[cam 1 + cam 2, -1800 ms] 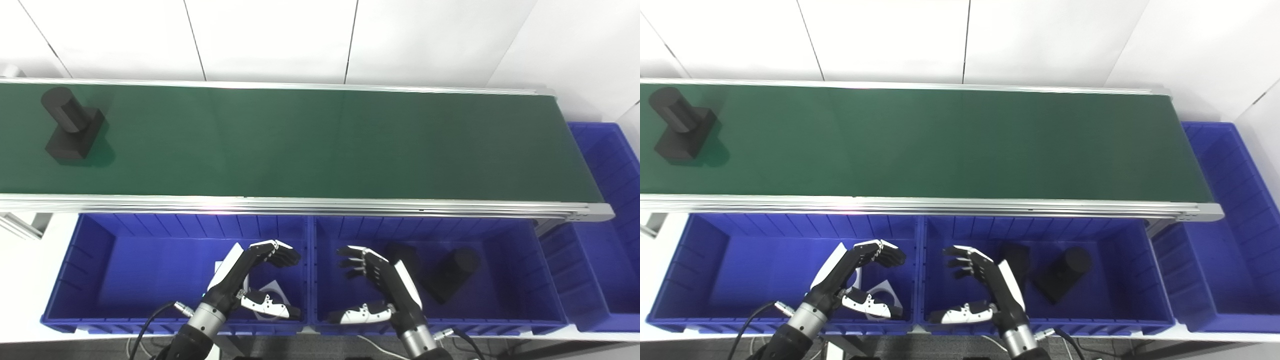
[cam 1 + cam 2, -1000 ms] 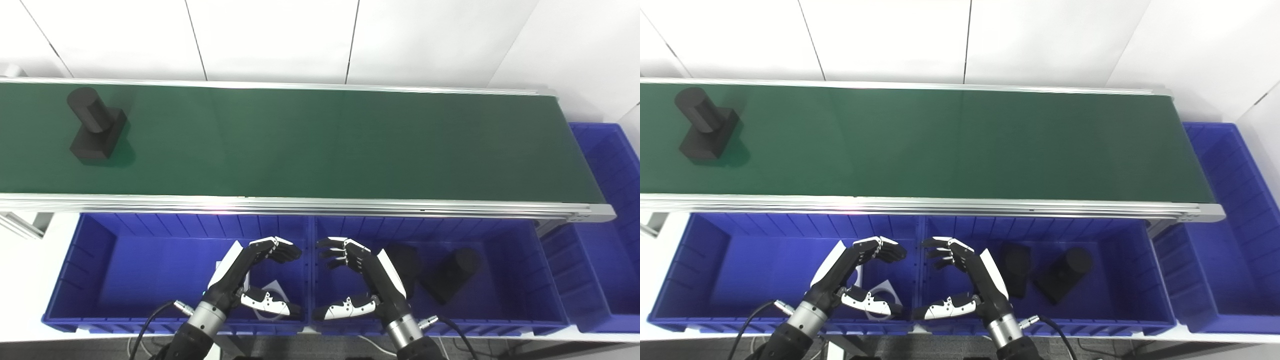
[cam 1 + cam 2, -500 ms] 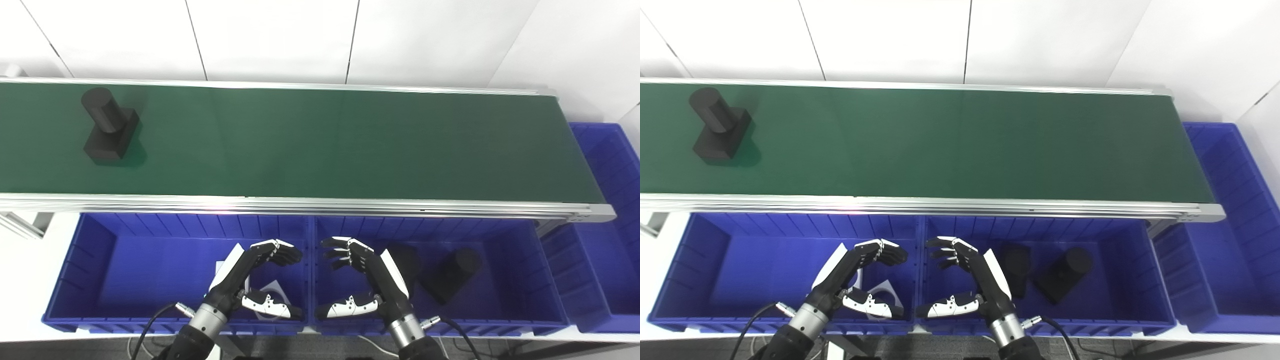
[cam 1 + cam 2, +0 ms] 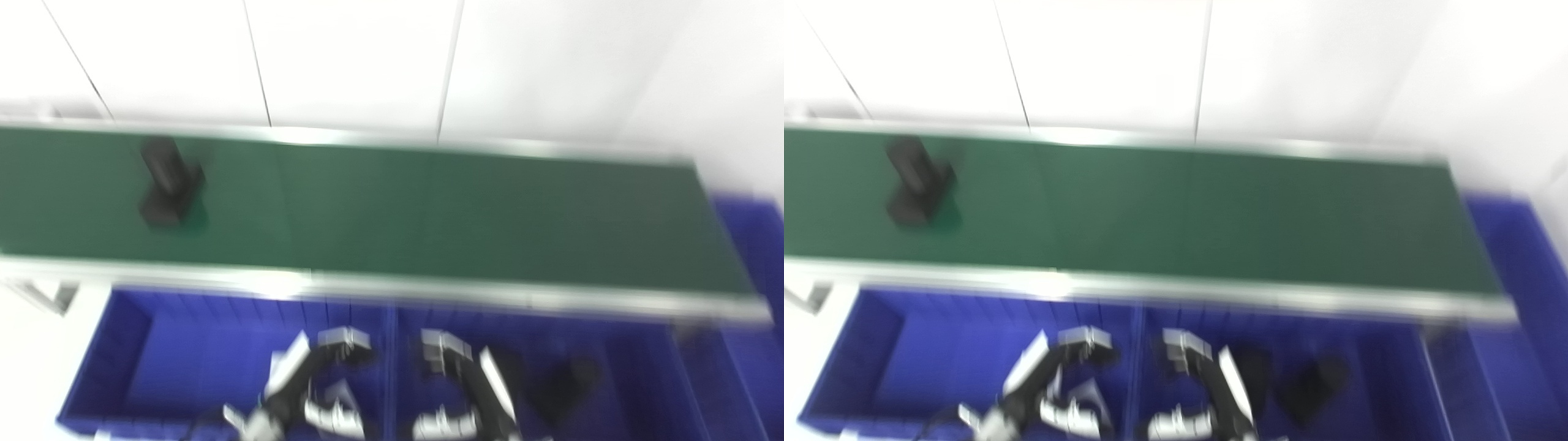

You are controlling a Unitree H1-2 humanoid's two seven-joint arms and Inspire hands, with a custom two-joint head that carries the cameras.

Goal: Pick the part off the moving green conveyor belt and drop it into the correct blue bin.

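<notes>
On the far left of the green conveyor belt [image 4: 429, 208] rides the dark part [image 4: 166, 184]. Both hands wait low over the blue bins [image 4: 184, 355]; blur hides their fingers. Next: intercept and grasp.

Both views are motion-blurred, so fine texture is lost. The conveyor belt [image 4: 429, 214] looks a matt green, rubbery sheet, framed by pale, bright metal rails [image 4: 490, 294]. The part [image 4: 168, 184] on it is dull black — no shine. The blue bins [image 4: 184, 361] look like smooth plastic. The hands [image 4: 1188, 386] show black and white hard shells — the finish cannot be told.
</notes>
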